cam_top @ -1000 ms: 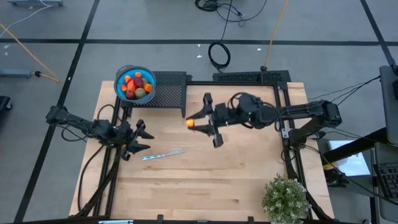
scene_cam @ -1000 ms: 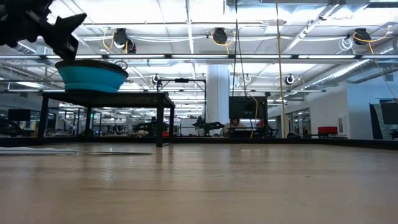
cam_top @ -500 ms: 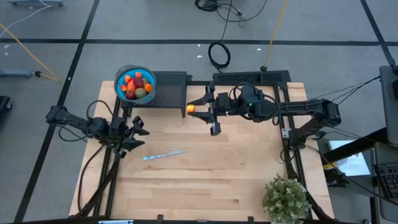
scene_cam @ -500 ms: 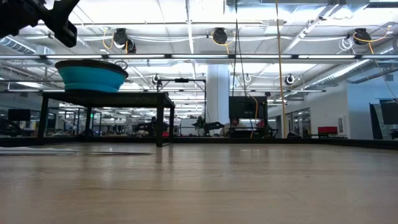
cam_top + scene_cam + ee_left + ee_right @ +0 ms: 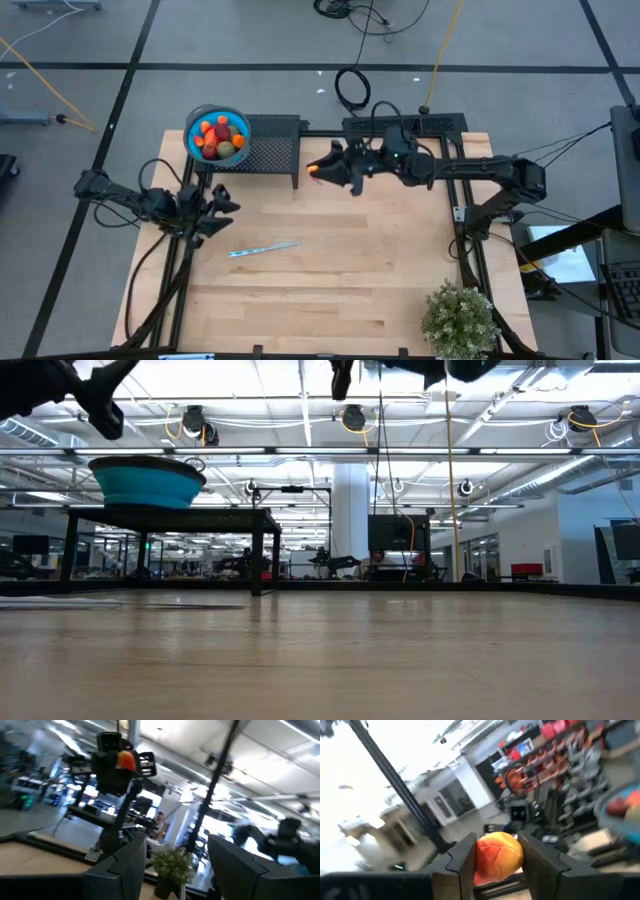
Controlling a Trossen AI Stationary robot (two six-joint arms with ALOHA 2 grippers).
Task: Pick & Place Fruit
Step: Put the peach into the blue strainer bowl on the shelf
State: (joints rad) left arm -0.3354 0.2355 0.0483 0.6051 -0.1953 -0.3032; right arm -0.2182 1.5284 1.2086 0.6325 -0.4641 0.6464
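My right gripper [image 5: 322, 170] hangs in the air near the table's far edge, just right of the black mesh stand [image 5: 272, 146], and is shut on a small orange fruit [image 5: 499, 854]. The round blue bowl [image 5: 217, 135] stands on that stand's left end with several red, orange and brown fruit pieces in it. At the table's left side my left gripper [image 5: 215, 205] is open and holds nothing. Its wrist view shows the orange fruit [image 5: 126, 760] far off in the other gripper. My right gripper pinches the orange fruit by two opposite sides [image 5: 481, 858] between its two fingers [image 5: 462, 862]. The fingers lie about level and come from the table's right. The fruit is lifted well clear of the table.
A slim silver knife [image 5: 262, 249] lies on the wood near my left gripper. A potted plant [image 5: 458, 318] stands at the near right corner. Black frame rails [image 5: 462, 215] run along the table's right and far sides.
My right gripper has carried the orange fruit toward the table's far edge and a little down, rolling its wrist, and now shows at the top of the low view. My left gripper has tipped its fingers upward, staying in place.
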